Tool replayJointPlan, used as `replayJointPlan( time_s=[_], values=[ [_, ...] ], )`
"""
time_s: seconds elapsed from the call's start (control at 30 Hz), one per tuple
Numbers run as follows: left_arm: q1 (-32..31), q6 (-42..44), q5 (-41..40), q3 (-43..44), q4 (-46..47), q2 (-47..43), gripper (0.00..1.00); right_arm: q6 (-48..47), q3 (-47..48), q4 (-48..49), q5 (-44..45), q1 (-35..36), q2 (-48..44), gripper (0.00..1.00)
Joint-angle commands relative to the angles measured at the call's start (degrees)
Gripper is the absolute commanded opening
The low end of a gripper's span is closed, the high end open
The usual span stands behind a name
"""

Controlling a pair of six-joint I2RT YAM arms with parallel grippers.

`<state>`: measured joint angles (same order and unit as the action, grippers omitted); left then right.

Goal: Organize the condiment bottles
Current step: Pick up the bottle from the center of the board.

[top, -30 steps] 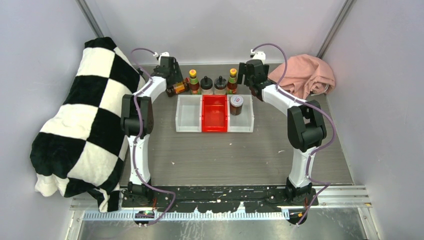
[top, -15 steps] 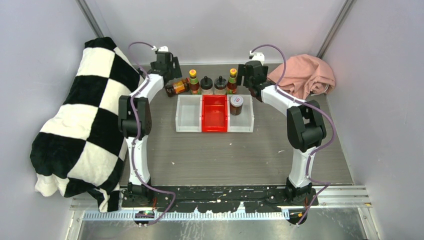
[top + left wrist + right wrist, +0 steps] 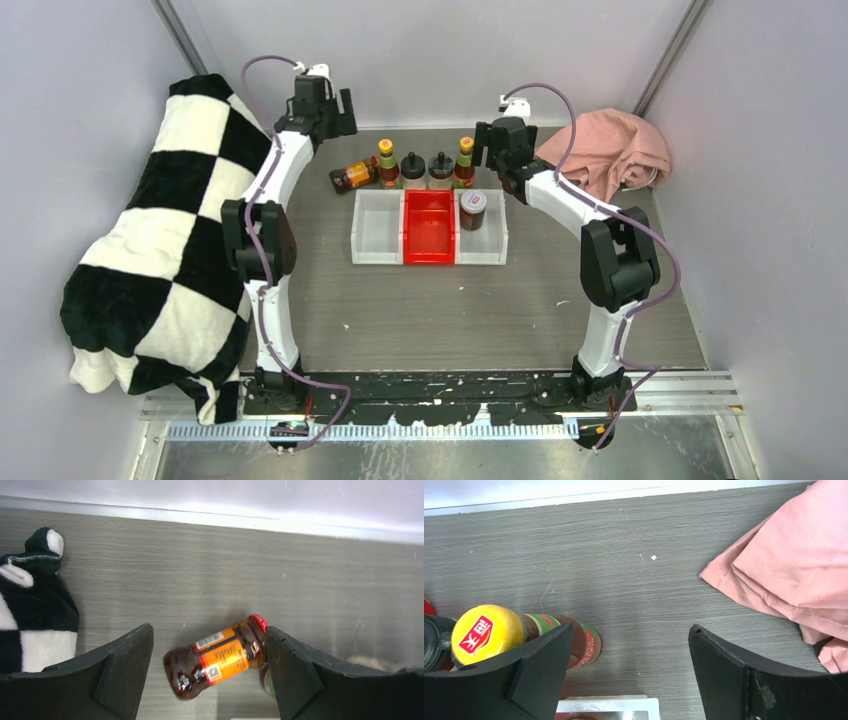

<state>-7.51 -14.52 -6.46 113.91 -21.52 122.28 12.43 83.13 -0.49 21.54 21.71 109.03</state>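
Observation:
Behind the bins stand two yellow-capped sauce bottles (image 3: 387,160) (image 3: 465,158) with two black-lidded shakers (image 3: 413,168) (image 3: 440,168) between them. A red-lidded dark jar with an orange label (image 3: 352,176) lies on its side at the row's left end. A squat white-lidded jar (image 3: 473,209) stands in the right white bin (image 3: 497,245). My left gripper (image 3: 330,118) is open and empty, raised above the lying jar (image 3: 217,662). My right gripper (image 3: 497,150) is open and empty just right of the right sauce bottle (image 3: 486,632), its left finger (image 3: 541,675) beside it.
A white bin (image 3: 377,228), a red bin (image 3: 430,228) and the right white bin sit side by side mid-table. A black-and-white checked blanket (image 3: 160,240) fills the left side. A pink cloth (image 3: 610,150) lies at the back right, close to my right finger (image 3: 744,680).
My left gripper has lifted and pulled back toward the rear wall, away from the lying jar, which stays on its side. The right arm has barely moved.

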Motion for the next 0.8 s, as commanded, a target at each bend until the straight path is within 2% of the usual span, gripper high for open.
replayJointPlan(
  time_s=[0.0,0.13,0.47,0.63,0.77],
  values=[
    [2.1,6.0,11.2,8.6,-10.3,-0.9,0.82,-0.5,-0.4,1.4,1.0,0.4,-4.6,0.90],
    [3.3,13.3,19.6,18.4,-20.2,2.4,0.82,-1.0,0.1,1.0,1.2,0.4,-4.7,0.90],
    [5.7,21.2,32.0,24.2,-29.9,5.3,0.84,-1.9,3.2,-1.0,1.3,0.5,-2.7,0.90],
    [5.6,25.5,33.8,27.4,-35.2,6.7,0.84,-2.7,4.0,-1.6,1.7,0.9,-1.3,0.90],
    [4.6,29.7,32.2,27.6,-38.6,6.9,0.85,-3.1,5.0,-2.1,1.9,0.9,-0.3,0.90]
  ],
)
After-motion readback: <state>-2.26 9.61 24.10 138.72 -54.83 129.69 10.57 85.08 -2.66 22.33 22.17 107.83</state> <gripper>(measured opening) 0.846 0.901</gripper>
